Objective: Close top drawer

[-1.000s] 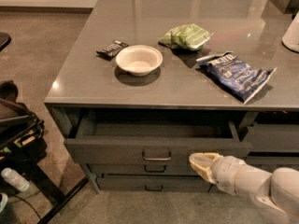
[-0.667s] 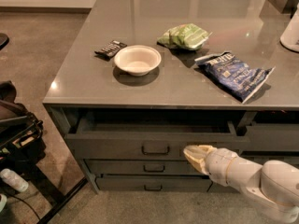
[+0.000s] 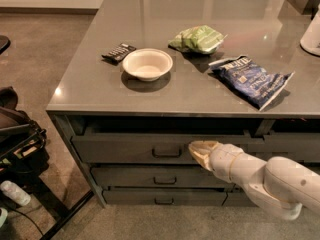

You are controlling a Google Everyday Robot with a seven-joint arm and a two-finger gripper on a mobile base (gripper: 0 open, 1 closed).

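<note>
Up top, a glossy grey countertop is carrying an empty white bowl, a green bag and a blue chip bag, with brownish floor lying around it. Underneath, the top drawer is sitting slightly pulled out. The gripper is resting against its front, just right of the handle; it is closed.

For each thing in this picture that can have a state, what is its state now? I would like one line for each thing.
top drawer: pulled out a little, not yet closed.
hand: at the top drawer's front, right of its centre.
middle drawer: pushed in.
bottom drawer: pushed in.
bowl: upright, empty.
blue bag: lying flat.
green bag: lying, crumpled.
</note>
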